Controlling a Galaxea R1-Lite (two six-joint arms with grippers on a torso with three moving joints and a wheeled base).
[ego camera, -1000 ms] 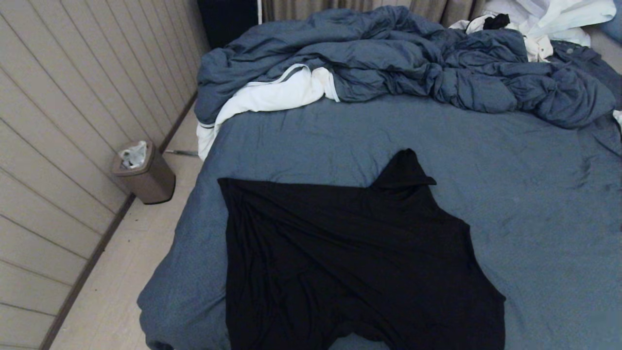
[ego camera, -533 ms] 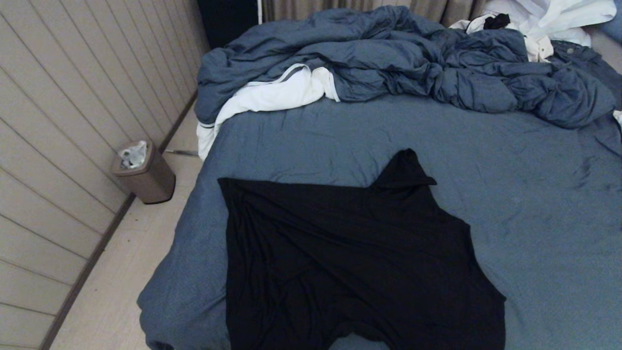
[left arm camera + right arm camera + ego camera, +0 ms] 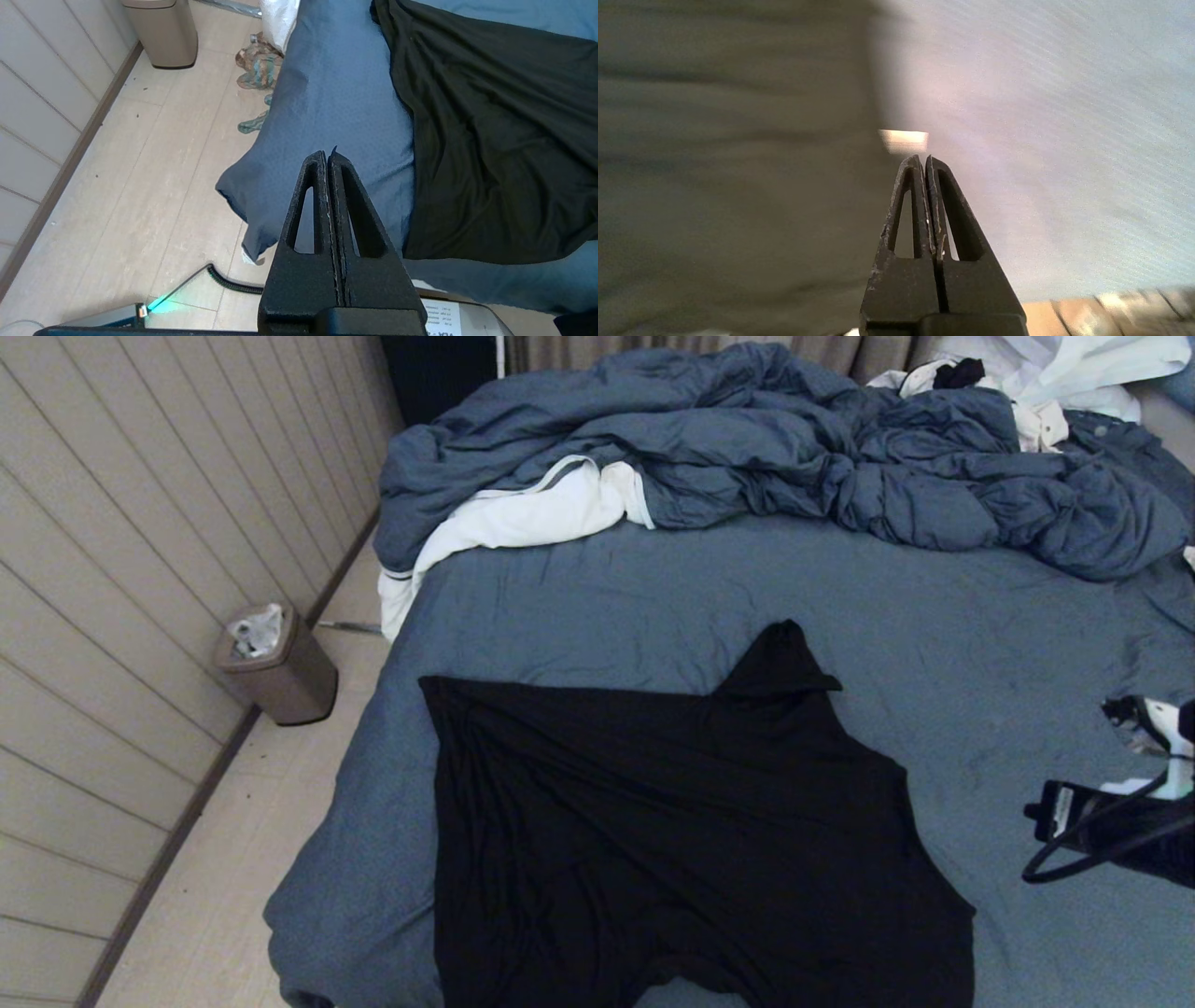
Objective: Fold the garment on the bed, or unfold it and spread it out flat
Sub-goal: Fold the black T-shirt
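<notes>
Right gripper (image 3: pixel 924 161) — pinched empty — right of garment (image 3: pixel 691 831).

Open sheet on the bed (image 3: pixel 980 644) right of and beyond the garment (image 3: pixel 672 831): free passage. Far side blocked by the rumpled duvet (image 3: pixel 794 457), white clothes (image 3: pixel 1074 373) piled at its far right. Right arm (image 3: pixel 1120 821) intruded at the right edge, above the sheet. Left: bare floor (image 3: pixel 252 821), bounded by wall, one bin (image 3: pixel 275 663) near the wall.
</notes>
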